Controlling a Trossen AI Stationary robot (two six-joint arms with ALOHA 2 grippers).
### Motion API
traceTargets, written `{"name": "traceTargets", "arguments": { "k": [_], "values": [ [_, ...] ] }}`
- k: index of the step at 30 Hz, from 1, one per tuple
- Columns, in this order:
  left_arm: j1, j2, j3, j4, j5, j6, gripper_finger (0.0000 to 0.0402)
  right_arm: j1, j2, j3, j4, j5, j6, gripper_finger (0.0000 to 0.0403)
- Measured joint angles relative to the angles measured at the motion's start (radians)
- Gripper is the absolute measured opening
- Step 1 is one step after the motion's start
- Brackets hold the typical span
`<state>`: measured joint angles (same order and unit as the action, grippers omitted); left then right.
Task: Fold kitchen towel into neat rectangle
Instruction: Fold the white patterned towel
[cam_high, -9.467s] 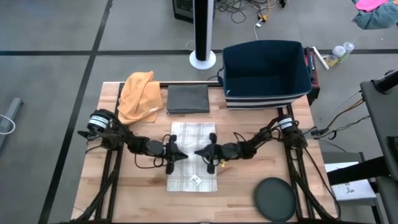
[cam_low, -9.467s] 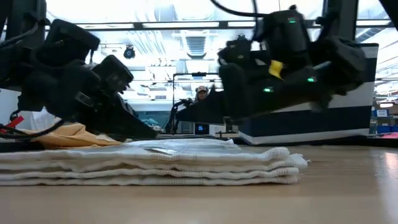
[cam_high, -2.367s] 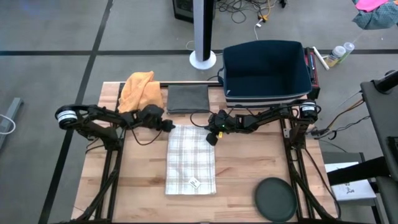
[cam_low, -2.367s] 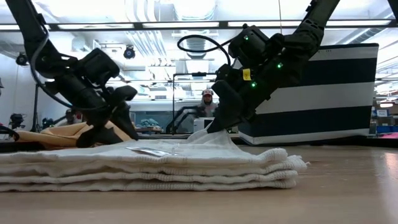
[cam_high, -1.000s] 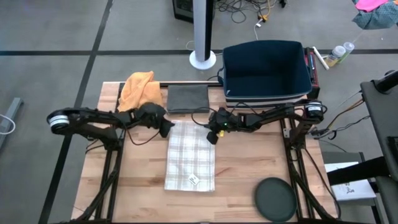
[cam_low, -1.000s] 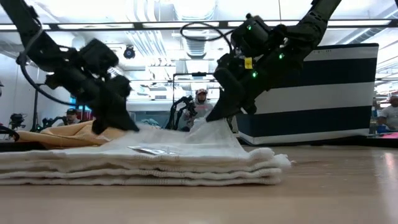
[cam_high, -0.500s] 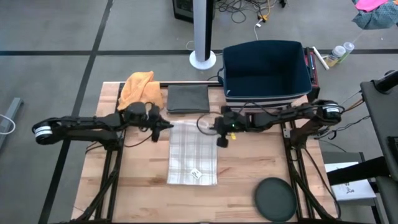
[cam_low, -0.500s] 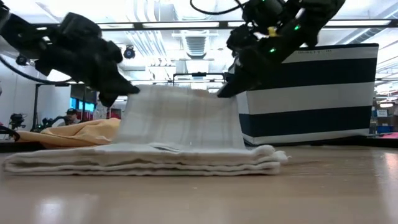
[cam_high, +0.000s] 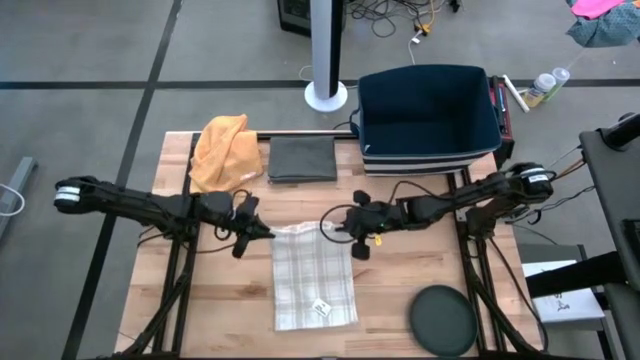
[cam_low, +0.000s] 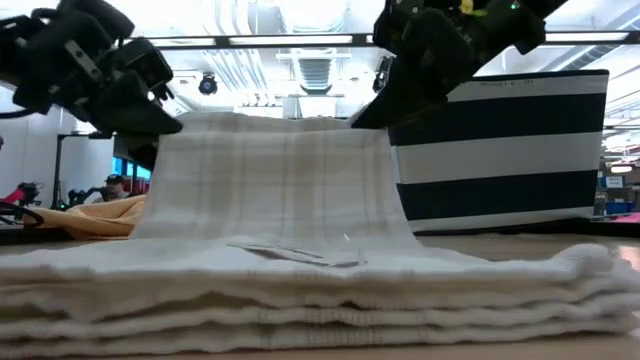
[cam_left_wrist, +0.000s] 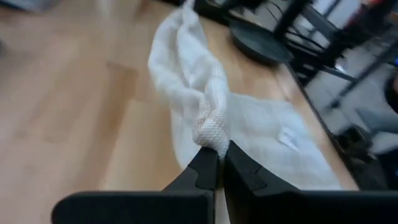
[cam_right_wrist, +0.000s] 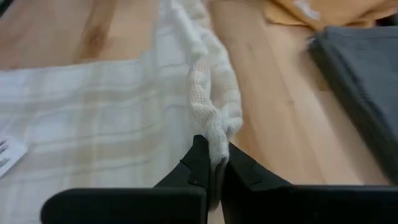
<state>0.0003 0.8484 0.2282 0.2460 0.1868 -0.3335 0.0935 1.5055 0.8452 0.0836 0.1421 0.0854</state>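
The kitchen towel (cam_high: 313, 277) lies on the middle of the wooden table (cam_high: 400, 280), toward its front edge — a pale, white cloth crossed by a faint grey check, already doubled into a long narrow rectangle several layers thick. From the low view its stacked edges (cam_low: 300, 300) show as soft, ribbed bands with rounded folds, while the top layer rises from the stack as a taut, slightly translucent sheet stretched between the two arms. A small white label (cam_high: 321, 308) sits on the upper face near the front end. The left gripper (cam_high: 262, 229) has its fingers clamped together on the far left corner of the towel; its wrist view shows the woven, nubbly hem (cam_left_wrist: 210, 121) bunched into a thick roll right at the dark fingertips. The right gripper (cam_high: 335, 226) is likewise pinched tight on the far right corner, the knitted edge (cam_right_wrist: 208, 118) gathered into a cord above its fingers. Both held corners stand lifted above the table. Behind the towel lie a flat, dark grey folded cloth (cam_high: 302, 158) and, just to its left, a crumpled orange cloth (cam_high: 224, 150). A deep navy bin (cam_high: 428, 117) with straight fabric-like walls stands at the far right corner — and a round, dark matte disc (cam_high: 443, 319) rests near the front right.
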Motion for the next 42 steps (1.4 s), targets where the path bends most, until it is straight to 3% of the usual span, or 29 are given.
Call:
{"name": "traceTargets", "arguments": {
  "k": [4,7,9,11,16,18,28,37,42],
  "values": [
    [0.037,-0.005,0.024,-0.002,-0.169,0.097,0.0000,-0.068,0.009,0.000,0.026,0.073,-0.080,0.0008],
    [0.124,0.009,0.062,-0.003,-0.276,0.176,0.0000,-0.154,0.016,-0.001,0.086,0.115,-0.166,0.0008],
    [0.182,0.021,0.103,-0.013,-0.256,0.203,0.0000,-0.204,0.016,0.018,0.098,0.125,-0.188,0.0008],
    [0.196,0.017,0.150,-0.080,-0.170,0.212,0.0000,-0.220,0.007,0.044,0.060,0.117,-0.188,0.0008],
    [0.107,-0.004,0.204,-0.325,-0.118,0.228,0.0000,-0.139,-0.017,0.091,-0.122,-0.041,-0.193,0.0008],
    [0.058,0.002,0.168,-0.334,-0.121,0.192,0.0000,-0.099,-0.009,0.077,-0.162,-0.079,-0.160,0.0008],
    [-0.151,0.112,0.024,-0.010,-0.133,-0.064,0.0000,0.029,0.069,0.033,-0.143,-0.097,0.010,0.0008],
    [-0.181,0.327,0.022,0.244,-0.177,-0.063,0.0000,0.026,0.069,0.028,-0.113,-0.055,0.019,0.0008],
    [-0.181,0.414,0.025,0.273,-0.272,0.016,0.0000,0.035,0.087,0.010,-0.087,0.056,-0.053,0.0008]
  ]
}}
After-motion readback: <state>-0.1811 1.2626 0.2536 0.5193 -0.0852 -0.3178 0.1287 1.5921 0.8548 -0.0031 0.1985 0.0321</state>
